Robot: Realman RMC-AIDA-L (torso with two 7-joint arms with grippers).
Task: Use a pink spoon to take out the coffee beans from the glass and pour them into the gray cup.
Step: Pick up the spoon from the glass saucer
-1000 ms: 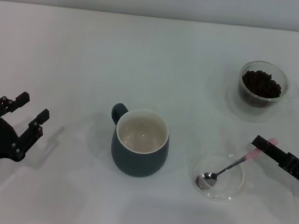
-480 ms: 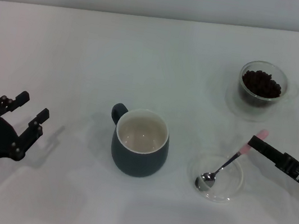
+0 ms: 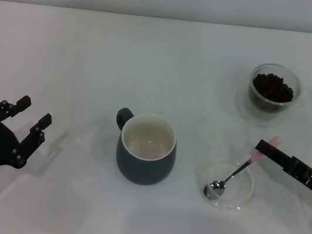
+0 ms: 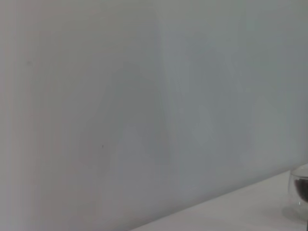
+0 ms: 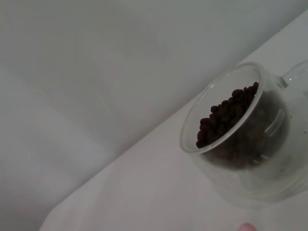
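The pink spoon [image 3: 236, 171] lies with its metal bowl in a flat clear dish [image 3: 238, 202] and its pink handle raised up to the right. My right gripper [image 3: 262, 148] is at the handle near its tip and still part open; the pink tip also shows in the right wrist view [image 5: 248, 226]. The glass [image 3: 273, 88] with the coffee beans [image 3: 273, 87] stands at the back right, beyond the gripper, and shows at the right of the right wrist view [image 5: 240, 139]. The gray cup [image 3: 146, 150] stands in the middle, empty, with its handle to the back left. My left gripper [image 3: 28, 114] is open and parked at the far left.
The flat dish lies between the gray cup and my right arm. The white table's back edge meets a plain wall. The glass shows at the edge of the left wrist view [image 4: 301, 190].
My right gripper has moved slightly left at the spoon's handle. The handle has swung steeper, its pink tip now poking out beyond the finger. The left arm has not moved.
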